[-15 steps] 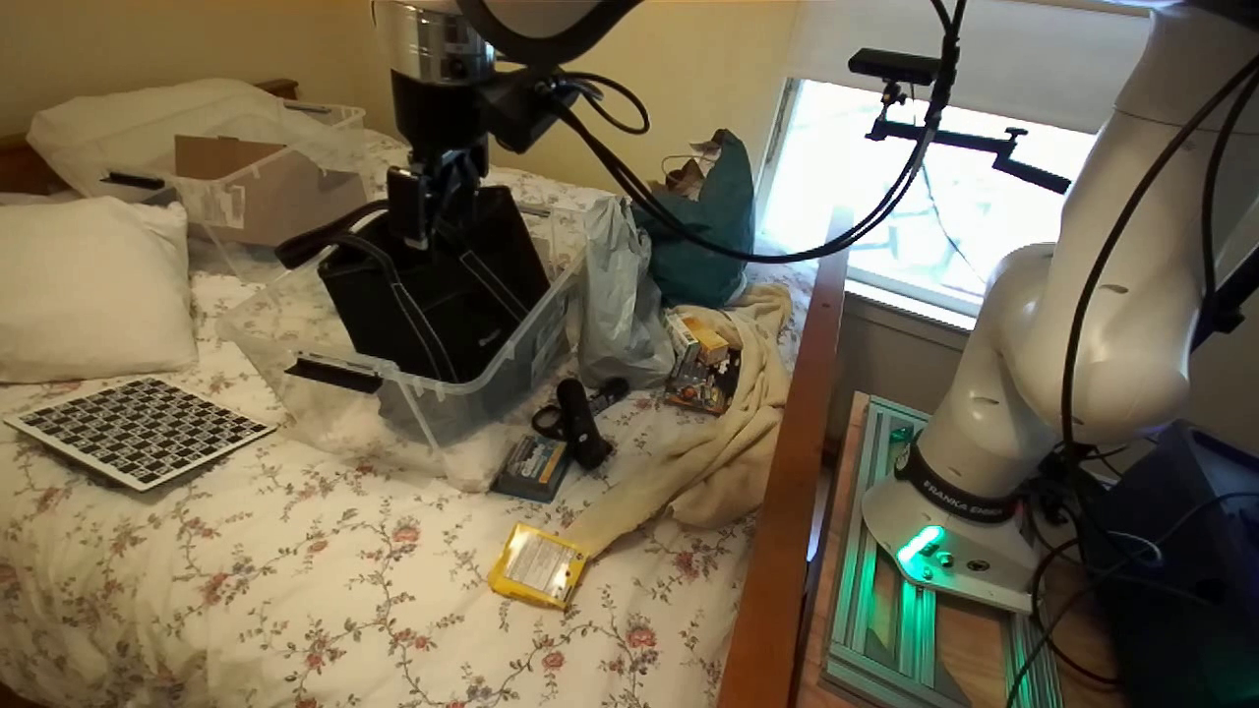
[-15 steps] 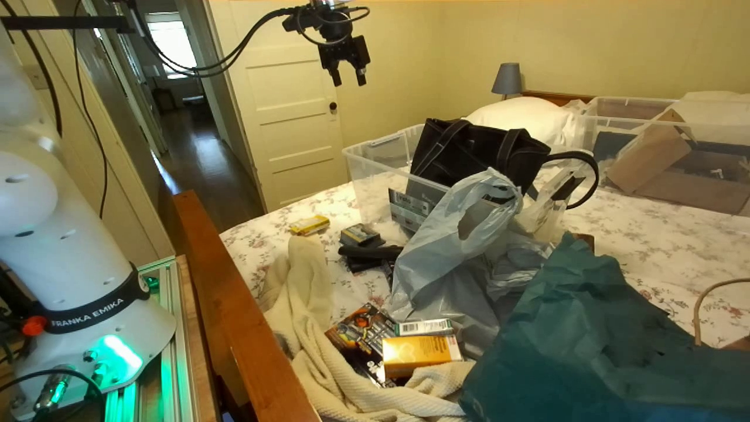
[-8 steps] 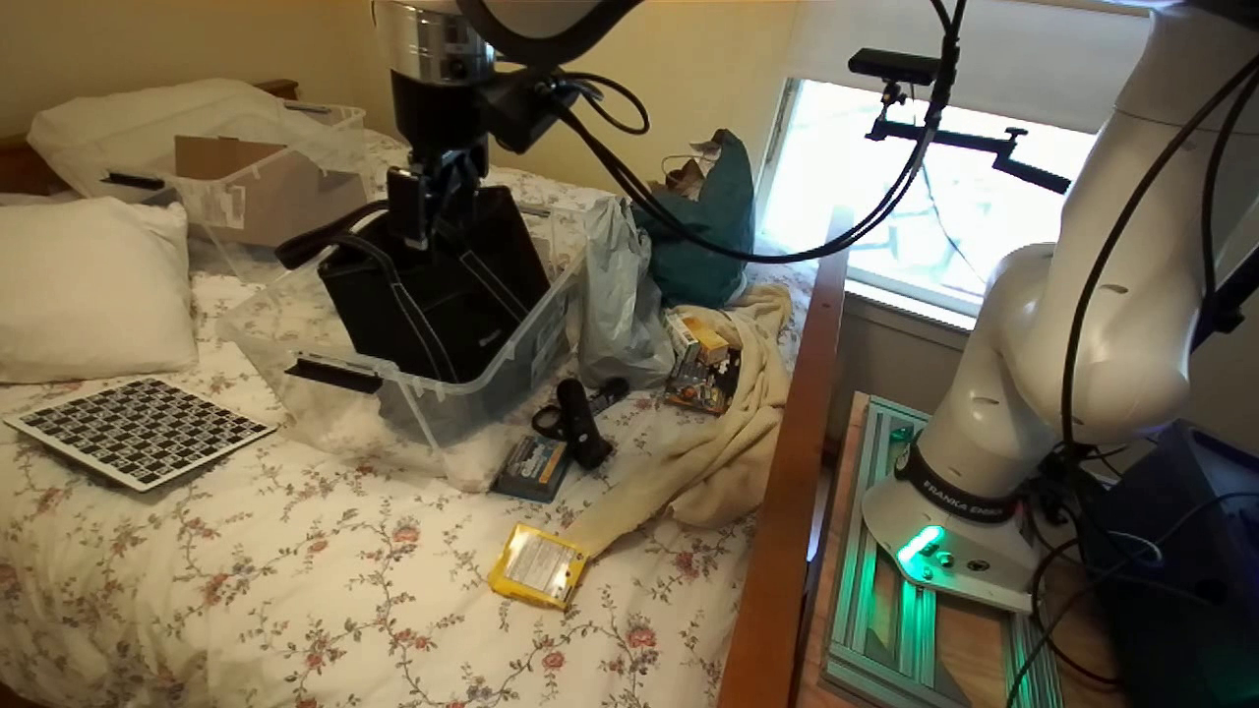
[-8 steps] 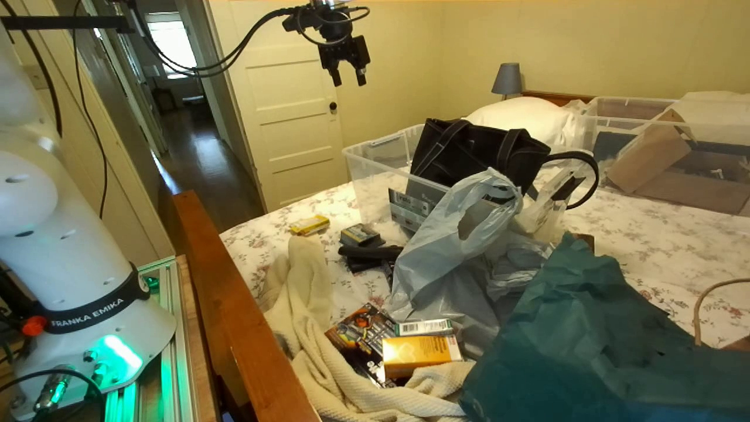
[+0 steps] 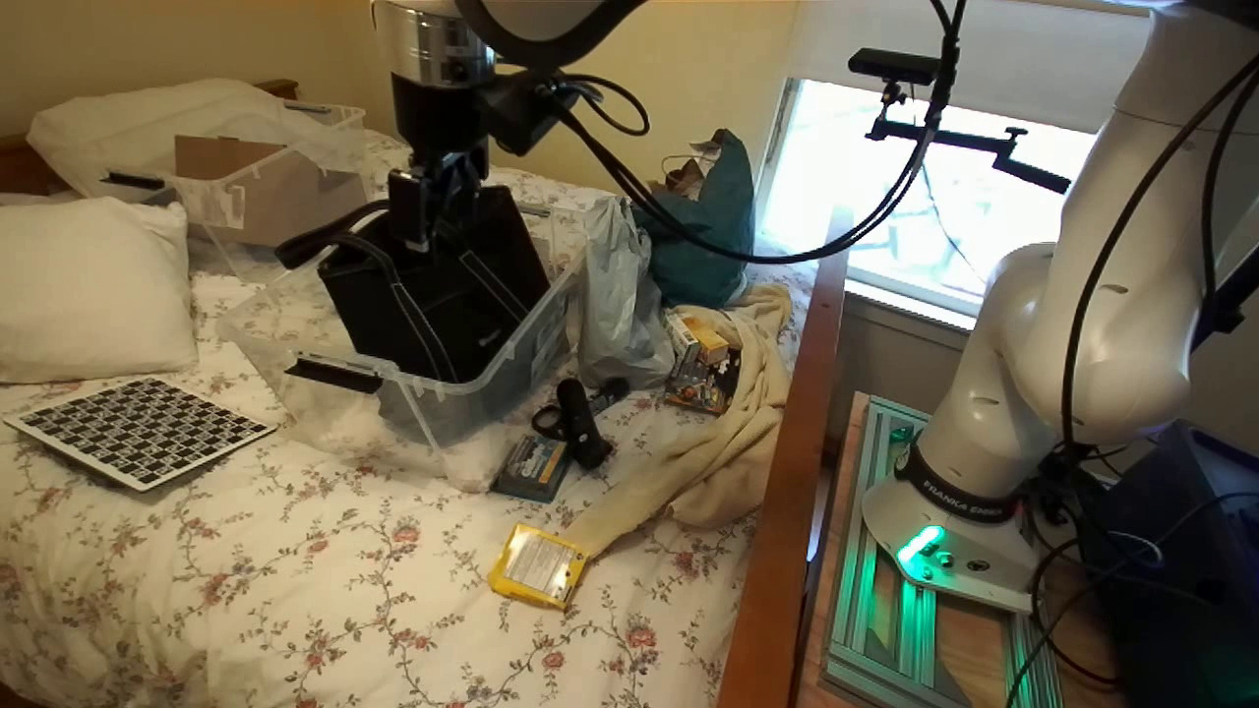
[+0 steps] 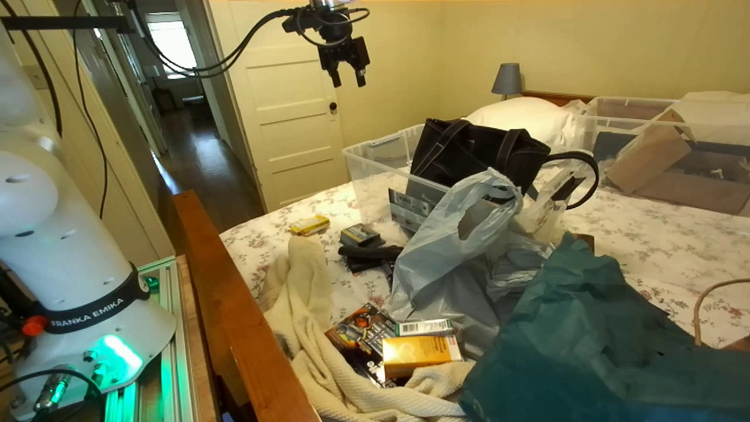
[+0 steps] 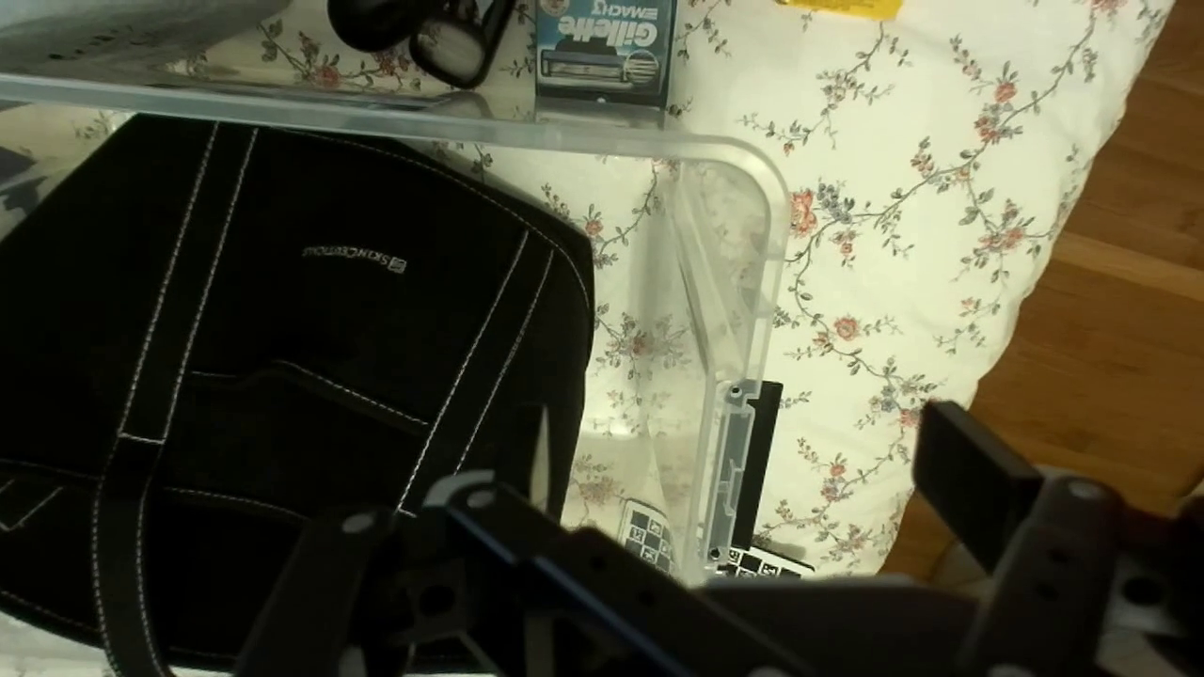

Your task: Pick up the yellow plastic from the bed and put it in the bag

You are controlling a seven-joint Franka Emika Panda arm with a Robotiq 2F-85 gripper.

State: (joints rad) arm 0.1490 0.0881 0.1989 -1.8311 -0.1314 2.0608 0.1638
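The yellow plastic (image 5: 537,566) lies flat on the flowered bed (image 5: 354,590), near the end of the cream cloth. It also shows in an exterior view (image 6: 310,225), and only its edge shows at the top of the wrist view (image 7: 851,6). The black bag (image 5: 472,315) leans tilted inside a clear plastic tub; it also shows in an exterior view (image 6: 469,146) and fills the left of the wrist view (image 7: 310,301). My gripper (image 6: 349,80) is open and empty, high in the air, well away from the yellow plastic. In the wrist view its fingers (image 7: 738,461) stand wide apart.
The clear tub's rim (image 5: 462,385) surrounds the bag. A Gillette pack (image 5: 532,466), a black gadget (image 5: 582,423), a grey plastic bag (image 5: 620,305) and cream cloth (image 5: 728,442) lie nearby. A checkered board (image 5: 141,431) lies at the left. A wooden rail (image 5: 787,511) edges the bed.
My gripper hangs in the same place as before. Nothing has visibly moved.
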